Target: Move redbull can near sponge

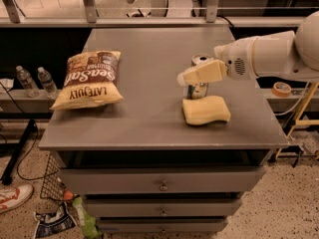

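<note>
1. Find the redbull can (199, 90) upright on the table (144, 118), just behind the sponge (206, 109), well apart from the chip bag (89, 78).
2. Note the gripper (202, 73) laid across the can's middle; it is open, not clasped.
3. Expect light, thin, slippery metal: easily dented, easily tipped.
4. Take hold around mid-body, squarely, with modest pressure.
</note>
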